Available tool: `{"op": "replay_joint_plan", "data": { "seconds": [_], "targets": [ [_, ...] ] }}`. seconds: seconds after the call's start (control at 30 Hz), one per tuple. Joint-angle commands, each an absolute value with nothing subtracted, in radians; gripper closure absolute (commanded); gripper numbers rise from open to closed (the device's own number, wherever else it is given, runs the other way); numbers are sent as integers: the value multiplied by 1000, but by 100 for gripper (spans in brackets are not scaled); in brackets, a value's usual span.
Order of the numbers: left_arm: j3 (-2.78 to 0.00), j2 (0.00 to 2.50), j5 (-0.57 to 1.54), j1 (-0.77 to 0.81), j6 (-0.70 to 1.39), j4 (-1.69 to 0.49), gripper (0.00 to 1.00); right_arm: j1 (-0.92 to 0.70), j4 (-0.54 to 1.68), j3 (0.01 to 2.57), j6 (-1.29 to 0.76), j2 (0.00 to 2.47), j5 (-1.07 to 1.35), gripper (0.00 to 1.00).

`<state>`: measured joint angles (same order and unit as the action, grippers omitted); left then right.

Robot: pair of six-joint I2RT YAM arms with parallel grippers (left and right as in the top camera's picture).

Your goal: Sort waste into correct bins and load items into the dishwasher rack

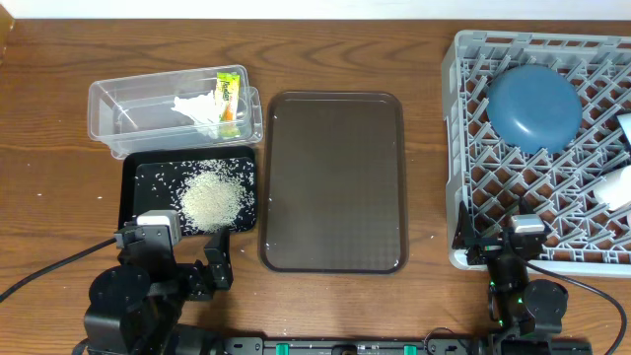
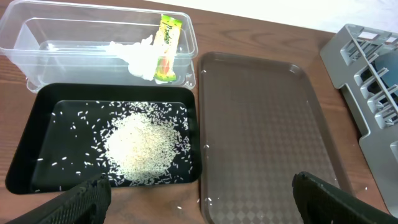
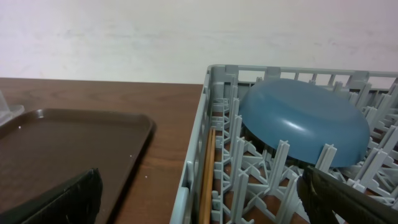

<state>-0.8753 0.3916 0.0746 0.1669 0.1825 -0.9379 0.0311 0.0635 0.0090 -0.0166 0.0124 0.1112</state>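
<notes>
DISHWASHER RACK LOADED, BINS FILLED: The light-grey dishwasher rack [image 1: 455, 118] takes up the 3 o'clock side of the wooden worktop [image 1: 49, 118]. The blue bowl-plate [image 1: 533, 106] lies rim-down in the rack's 12 o'clock half. Two pale pieces [image 1: 618, 187] sit at its 3 o'clock edge, cut by the frame and too partial to name. The brown serving tray [image 1: 333, 177] lies at centre. At 10 o'clock the clear tub [image 1: 128, 99] holds the crumpled tissue [image 2: 140, 57] and the yellow-green wrapper [image 2: 168, 46], which touch each other. Just beside the tub, toward 6 o'clock, the black tray [image 1: 126, 192] carries the heap of rice [image 2: 143, 146]. In the right wrist view a wooden chopstick [image 3: 206, 180] lies inside the rack against its 9 o'clock wall, long axis running 12 to 6. Both arms sit at the worktop's 6 o'clock edge. The left end effector [image 2: 199, 205] is released, fingers spread wide with nothing between them, and the right end effector [image 3: 199, 199] is likewise released and empty. The sorting looks all but finished. What seems left is a few stray grains [image 2: 180, 208] on the worktop just off the black tray's 6 o'clock rim. They lie just beside the left end effector, toward 6 o'clock in its wrist view, and well apart from the right one, so the left arm is the nearer for any last pick-up
</notes>
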Motion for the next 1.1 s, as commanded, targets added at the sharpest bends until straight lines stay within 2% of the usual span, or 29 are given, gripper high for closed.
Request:
{"op": "replay_joint_plan", "data": {
  "seconds": [0.0, 0.7, 0.9, 1.07],
  "targets": [
    [-874, 390, 66, 170, 176, -937, 4, 12, 66, 6, -2, 7, 97, 1],
    [-838, 362, 59, 150, 172, -965, 4, 12, 67, 6, -2, 7, 97, 1],
    [-590, 202, 59, 94, 173, -740, 4, 12, 66, 6, -2, 7, 97, 1],
    [-332, 40, 75, 70, 173, -457, 4, 12, 66, 6, -2, 7, 97, 1]
  ]
}}
